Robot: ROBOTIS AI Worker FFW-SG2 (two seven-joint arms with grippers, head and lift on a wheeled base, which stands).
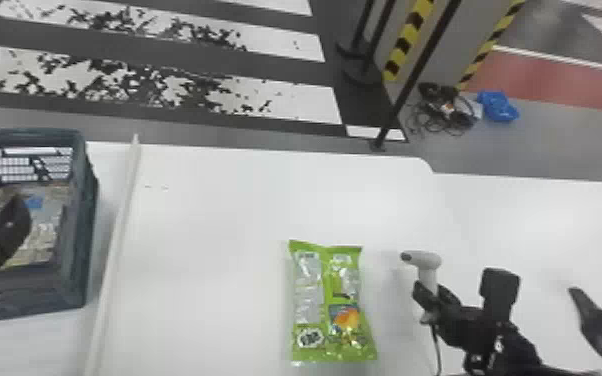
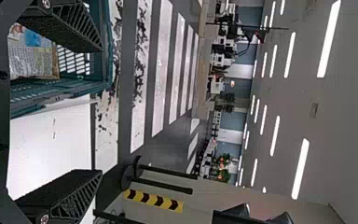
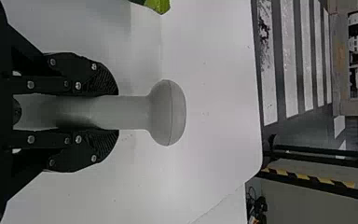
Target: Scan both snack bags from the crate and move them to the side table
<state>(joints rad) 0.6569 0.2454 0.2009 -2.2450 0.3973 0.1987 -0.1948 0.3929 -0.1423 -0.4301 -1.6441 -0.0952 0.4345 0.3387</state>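
Note:
My left gripper [image 1: 12, 225] is over the crate [image 1: 76, 240] at the left; in the left wrist view the left gripper [image 2: 99, 110] stands open with wide-spread fingers and nothing between them. A flat, printed greyish-brown item with a blue patch [image 1: 40, 232] lies in the crate; I cannot tell whether it is a snack bag. One green snack bag [image 1: 332, 305] lies flat on the white table. To its right, my right gripper [image 1: 427, 305] holds the grey scanner [image 1: 427, 261] upright, head pointing left. In the right wrist view the right gripper [image 3: 117, 113] is shut on the scanner's handle.
A raised white strip [image 1: 120, 220] runs between the crate and the green bag. A black stand [image 1: 600, 317] is at the right on the white table [image 1: 215, 215]. The scanner's cable hangs below it. Beyond the table's far edge are black posts and cables on the floor.

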